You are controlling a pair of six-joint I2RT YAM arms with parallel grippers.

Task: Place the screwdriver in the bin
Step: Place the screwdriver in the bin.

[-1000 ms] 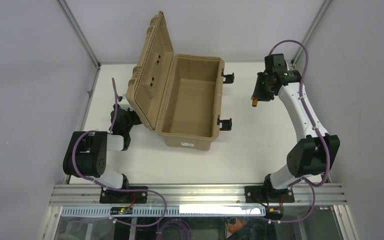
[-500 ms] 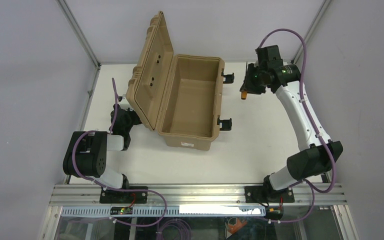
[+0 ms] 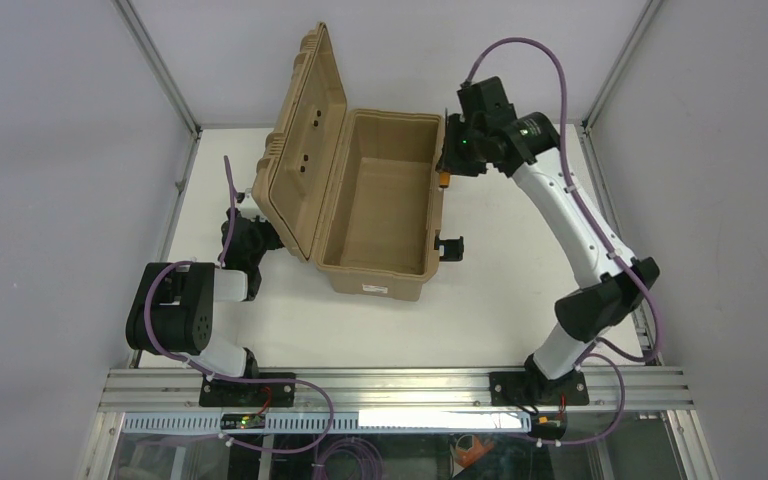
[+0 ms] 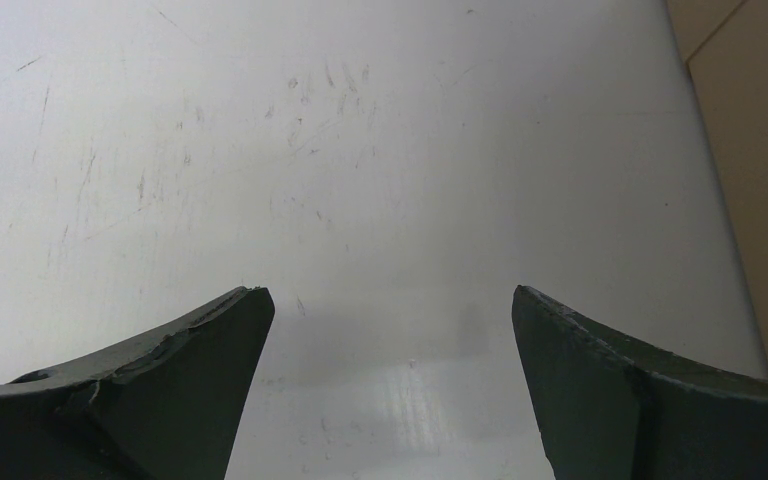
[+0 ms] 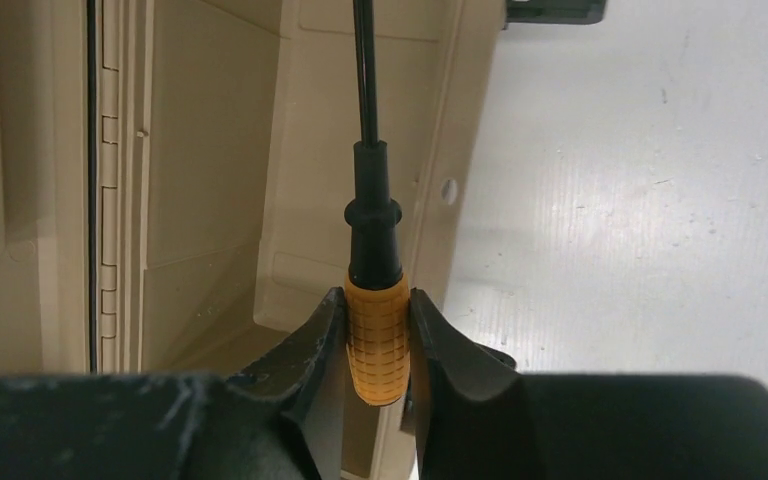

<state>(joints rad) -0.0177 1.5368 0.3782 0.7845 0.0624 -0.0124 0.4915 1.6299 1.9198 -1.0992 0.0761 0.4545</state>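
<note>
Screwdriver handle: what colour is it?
The handle of the screwdriver is orange with small ridges. The right wrist view shows it best.

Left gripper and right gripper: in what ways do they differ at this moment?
The left gripper has its jaws wide open and empty; the right gripper has its jaws shut on the screwdriver handle. The left gripper faces the table beside the bin; the right gripper is at the bin's right rim. Both have dark jaws.
</note>
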